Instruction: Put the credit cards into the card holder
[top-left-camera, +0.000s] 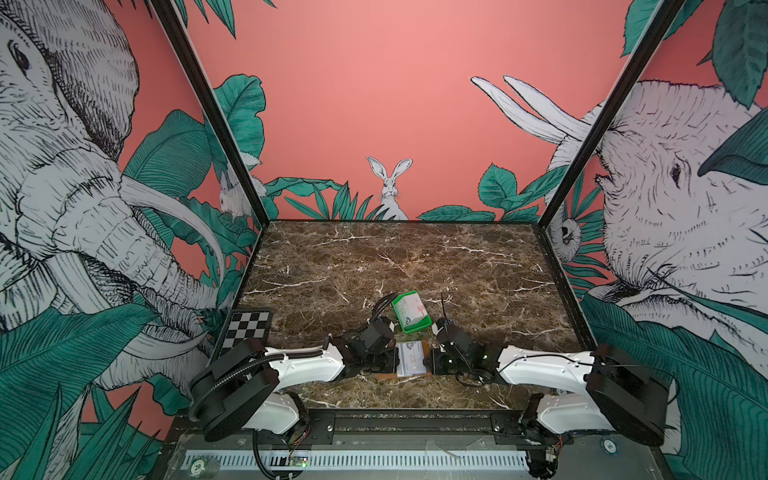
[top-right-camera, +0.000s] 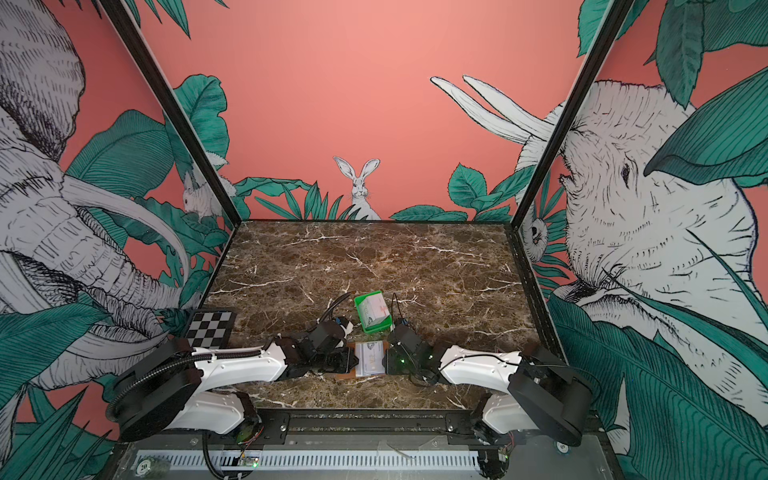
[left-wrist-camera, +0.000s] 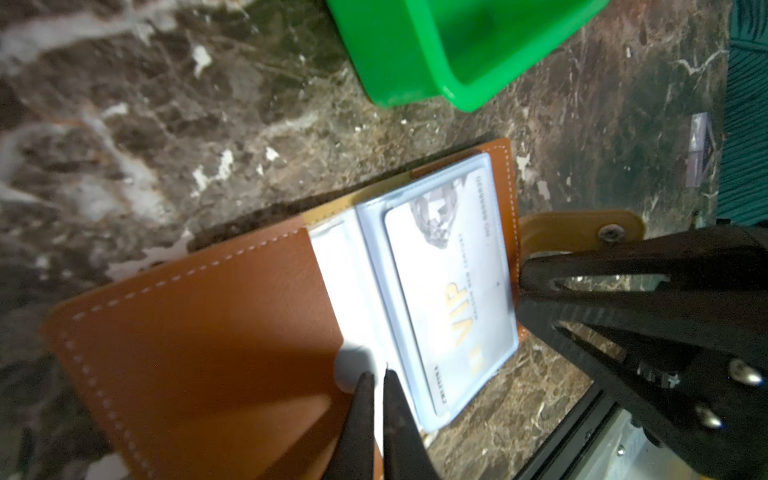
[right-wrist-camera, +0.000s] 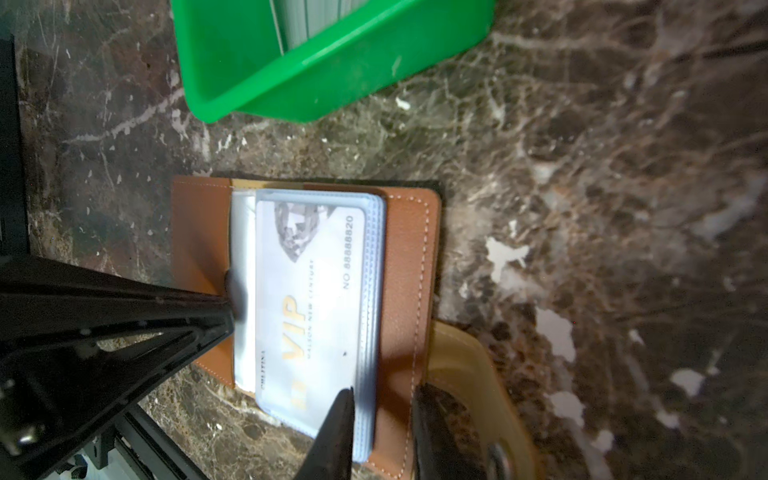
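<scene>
The tan card holder (top-left-camera: 388, 376) (top-right-camera: 347, 376) (left-wrist-camera: 208, 332) (right-wrist-camera: 407, 270) lies open on the marble between both grippers. A white VIP credit card (top-left-camera: 411, 357) (top-right-camera: 369, 357) (left-wrist-camera: 453, 291) (right-wrist-camera: 311, 291) sits in its top clear sleeve. More credit cards (top-left-camera: 411, 309) (top-right-camera: 374, 309) (right-wrist-camera: 303, 16) stand in the green tray. My left gripper (top-left-camera: 390, 360) (top-right-camera: 351, 359) (left-wrist-camera: 376, 378) (right-wrist-camera: 228, 299) is shut, its tips on the left flap beside the sleeves. My right gripper (top-left-camera: 430, 361) (top-right-camera: 384, 359) (right-wrist-camera: 384, 399) (left-wrist-camera: 521, 291) has its jaws apart. One finger rests on the sleeve stack's edge, the other near the snap tab (right-wrist-camera: 469, 365) (left-wrist-camera: 582, 228).
The green tray (top-left-camera: 397, 318) (top-right-camera: 361, 322) (left-wrist-camera: 415, 62) (right-wrist-camera: 332, 83) stands just behind the card holder, a short gap away. A checkerboard plate (top-left-camera: 247, 328) (top-right-camera: 210, 328) lies at the left edge. Printed walls enclose the marble table on three sides.
</scene>
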